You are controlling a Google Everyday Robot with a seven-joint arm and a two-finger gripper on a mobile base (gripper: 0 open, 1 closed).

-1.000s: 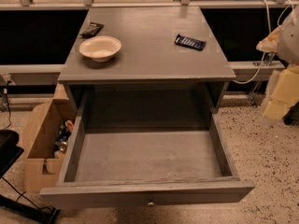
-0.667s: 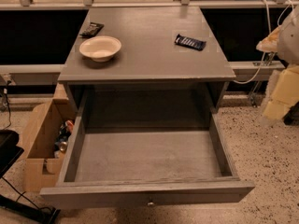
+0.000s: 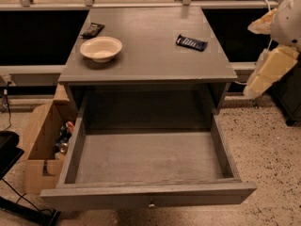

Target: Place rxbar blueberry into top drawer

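The rxbar blueberry [image 3: 191,42], a small dark navy bar with pale lettering, lies flat on the grey tabletop [image 3: 150,55] at the right rear. The top drawer [image 3: 150,193] is pulled fully open toward me. Its inside is bare and its small metal knob [image 3: 151,204] shows on the front panel. My gripper [image 3: 261,55], pale yellow and white, hangs in the air at the right edge of the view. It is beyond the table's right side, apart from the bar, and holds nothing that I can see.
A cream bowl [image 3: 101,48] sits on the tabletop at the left, with a black-brown wrapped bar [image 3: 92,29] behind it. An open cardboard box [image 3: 40,147] with cans stands on the floor left of the drawer. A dark object [image 3: 9,149] is at the far left.
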